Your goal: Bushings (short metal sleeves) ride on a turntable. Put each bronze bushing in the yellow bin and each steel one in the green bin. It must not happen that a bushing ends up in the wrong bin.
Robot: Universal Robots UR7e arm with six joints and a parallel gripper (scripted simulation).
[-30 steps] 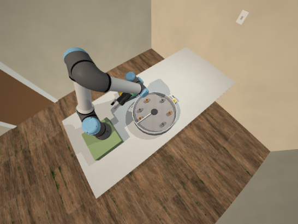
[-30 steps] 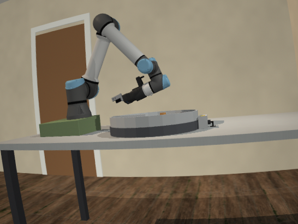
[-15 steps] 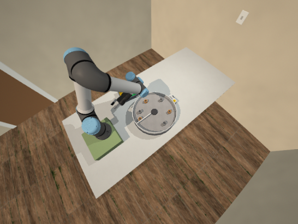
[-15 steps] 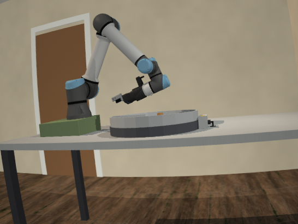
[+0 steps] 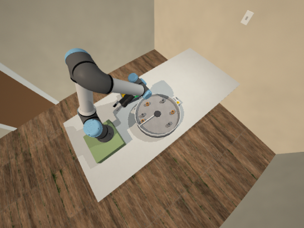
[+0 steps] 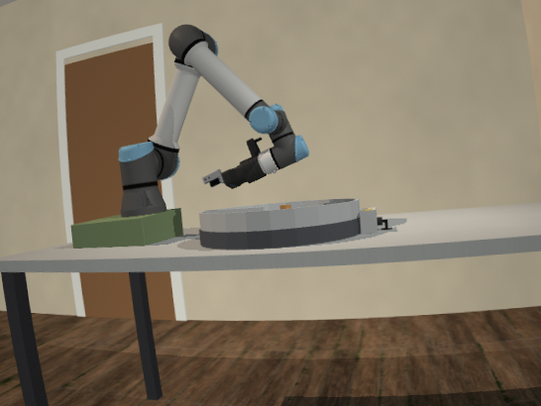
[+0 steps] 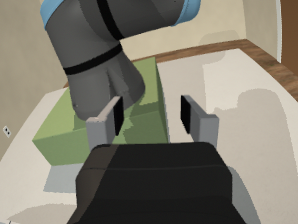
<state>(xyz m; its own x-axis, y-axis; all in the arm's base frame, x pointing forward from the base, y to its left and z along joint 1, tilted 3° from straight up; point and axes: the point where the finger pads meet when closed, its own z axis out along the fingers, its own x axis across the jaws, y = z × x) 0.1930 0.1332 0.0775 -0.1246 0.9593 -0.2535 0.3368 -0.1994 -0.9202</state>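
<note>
Gripper wide open, nothing between the pads, up above the table and pointing back toward the arm's base, off to the side of the turntable. Six bushings on the disc inside the rim: three orange-brown, so bronze by my read, at the far side, the right and by the thin bar; three grey, so steel, at and

Yellow bin and green bin mostly behind the wrist from above, can't see inside either

Risks from here: if the disc is turning, a grab aimed at where a part sits now lands late, and a finger clips the part or knocks it over. Bronze and steel sit close together near the bar, easy to pinch the wrong one or hit the bar. Rim could catch a low approach. Bins look side by side, so a sloppy release means wrong bin. Check colour before letting go
</note>
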